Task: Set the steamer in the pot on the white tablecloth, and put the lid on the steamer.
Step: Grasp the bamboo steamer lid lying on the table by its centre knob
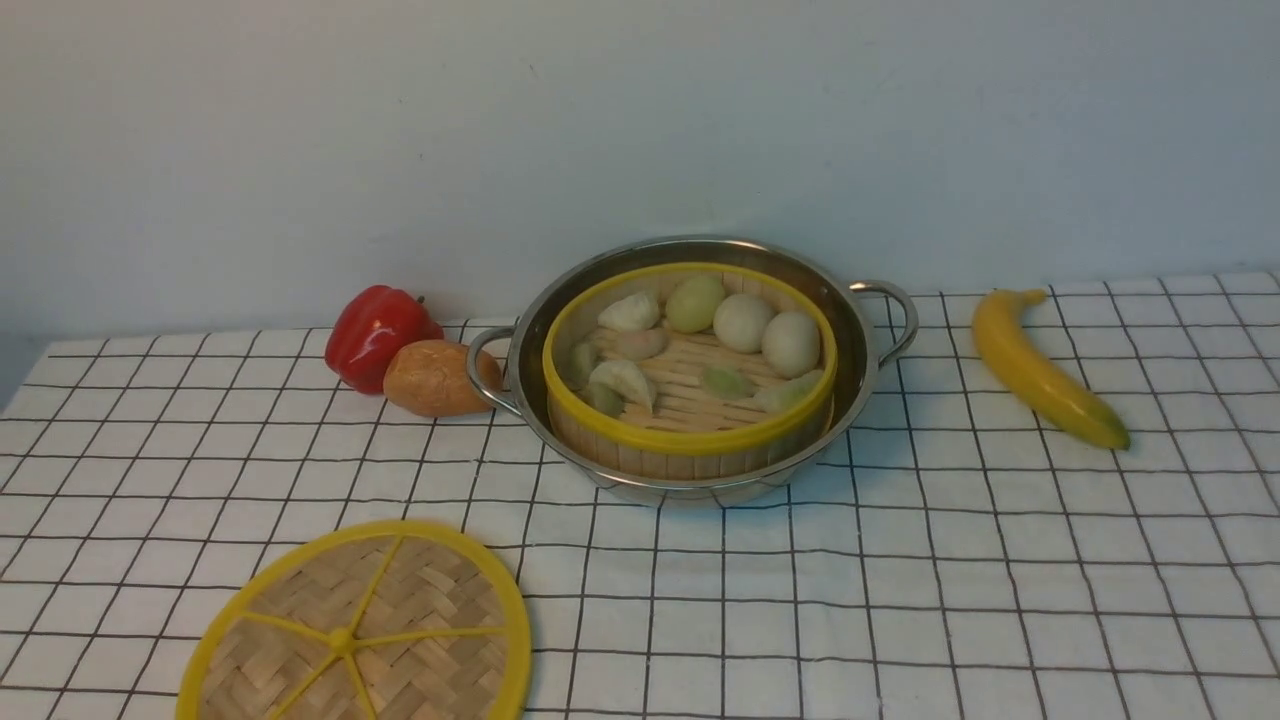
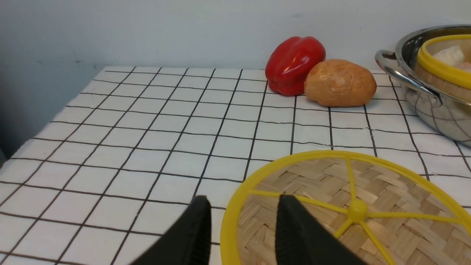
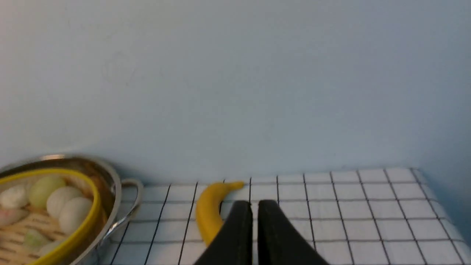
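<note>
The parted left jaws are empty in the air, short of the lid (image 2: 349, 209), flat on the white tablecloth (image 2: 147, 147); the right jaws, nearly closed, grip nothing. Ahead of both, the steamer (image 1: 690, 440) sits inside the pot (image 1: 852, 330).

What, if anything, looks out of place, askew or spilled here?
Nothing stands out. The steamer sits in the pot, with the dumplings all inside it. The lid lies flat on the tablecloth, not yet on the steamer.

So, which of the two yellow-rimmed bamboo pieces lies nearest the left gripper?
The lid, the flat woven disc with spokes: the left gripper stands part open in the air, short of its rim. The steamer sits in the pot.
</note>
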